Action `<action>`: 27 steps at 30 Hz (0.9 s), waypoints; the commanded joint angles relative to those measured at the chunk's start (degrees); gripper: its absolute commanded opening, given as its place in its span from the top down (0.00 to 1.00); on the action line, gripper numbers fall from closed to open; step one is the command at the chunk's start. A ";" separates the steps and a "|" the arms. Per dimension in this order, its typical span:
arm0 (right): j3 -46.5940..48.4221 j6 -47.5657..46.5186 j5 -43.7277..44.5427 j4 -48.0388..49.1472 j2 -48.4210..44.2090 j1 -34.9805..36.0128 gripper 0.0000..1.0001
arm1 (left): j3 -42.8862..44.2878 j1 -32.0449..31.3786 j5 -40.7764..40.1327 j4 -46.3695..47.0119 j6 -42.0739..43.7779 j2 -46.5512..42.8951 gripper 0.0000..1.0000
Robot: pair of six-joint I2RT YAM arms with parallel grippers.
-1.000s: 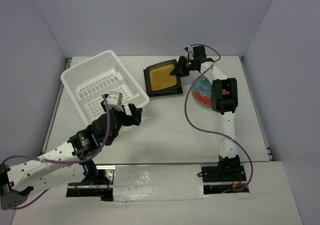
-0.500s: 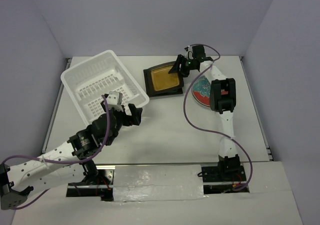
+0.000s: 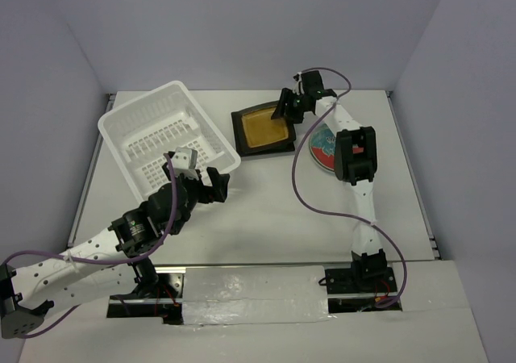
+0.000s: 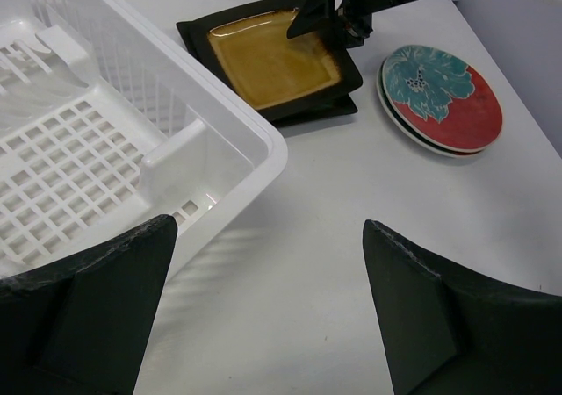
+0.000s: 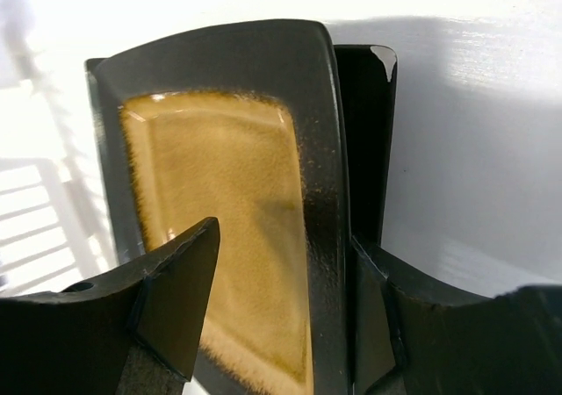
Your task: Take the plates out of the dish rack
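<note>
Amber plate (image 5: 219, 237) atop another, wrist views

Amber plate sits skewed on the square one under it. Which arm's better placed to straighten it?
Right. The right gripper is open, its fingers either side of the amber plate's rim. The left gripper hangs open near the dish rack's corner, well away from the plate.

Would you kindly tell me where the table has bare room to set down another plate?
The widest bare patch is the table's middle, bordered by the dish rack, the amber plate and the right arm. The far centre is crowded: amber plate beside red plate, right gripper over the amber one.
</note>
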 commanded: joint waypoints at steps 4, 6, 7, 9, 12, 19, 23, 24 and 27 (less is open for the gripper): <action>2.85 -3.43 14.69 -5.16 -4.72 1.91 0.37 | 1.23 -0.24 0.53 2.28 -0.19 -0.90 0.00; 2.76 -3.61 16.36 -5.77 -5.16 2.26 0.37 | 1.32 -0.24 0.71 2.28 -0.19 -0.81 0.01; 2.68 -3.52 17.94 -6.30 -5.34 2.44 0.37 | 1.23 -0.24 0.71 2.28 -0.27 -0.81 0.00; 2.59 -3.52 19.35 -6.74 -5.69 2.71 0.37 | 1.23 -0.24 0.88 2.36 -0.27 -0.81 0.01; 2.33 -3.17 21.64 -7.36 -5.95 2.88 0.37 | 1.23 -0.24 0.80 2.28 -0.27 -0.90 0.01; 2.67 -3.34 24.45 -8.15 -5.95 3.15 0.36 | 1.14 -0.24 0.97 2.36 -0.19 -0.90 0.00; 2.68 -3.52 25.68 -8.41 -6.13 3.23 0.36 | 1.23 -0.24 0.88 2.36 -0.10 -0.81 0.01; 2.68 -3.61 26.30 -8.59 -6.13 3.41 0.36 | 1.14 -0.24 0.97 2.36 -0.18 -0.81 0.00; 2.68 -3.78 26.30 -8.76 -6.48 3.41 0.36 | 1.32 -0.24 1.06 2.45 -0.19 -0.72 0.00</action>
